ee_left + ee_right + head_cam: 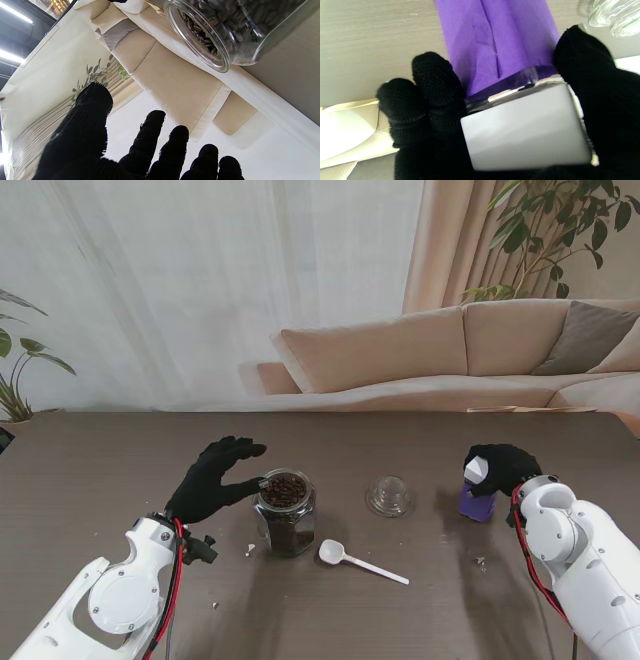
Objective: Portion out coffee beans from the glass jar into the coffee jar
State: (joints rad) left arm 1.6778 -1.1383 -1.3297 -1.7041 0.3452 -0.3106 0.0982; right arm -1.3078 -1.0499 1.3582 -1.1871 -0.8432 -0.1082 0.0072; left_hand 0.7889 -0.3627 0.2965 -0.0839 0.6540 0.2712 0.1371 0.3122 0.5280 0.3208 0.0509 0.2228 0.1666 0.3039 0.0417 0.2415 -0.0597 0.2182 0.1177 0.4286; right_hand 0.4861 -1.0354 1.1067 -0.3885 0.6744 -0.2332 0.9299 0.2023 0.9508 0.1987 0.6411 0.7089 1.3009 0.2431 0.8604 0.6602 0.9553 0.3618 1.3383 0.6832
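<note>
Where beans fill it, faceted glass jar (pixel 286 515), lidless.

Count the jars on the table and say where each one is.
2. The open glass jar of coffee beans stands just right of the left hand. The purple jar with a white lid is far right, gripped by the right hand. None look hidden.

Coffee jar (pixel 477 498): mostly covered by right hand (pixel 497 467); cap partly hidden by fingers in wrist view.
Glass jar (pixel 225 27): base cropped at picture edge in left wrist view.
Specks (pixel 249 549) on surface (pixel 100 470): too small to identify.
Left hand (pixel 105 147): palm cropped.
</note>
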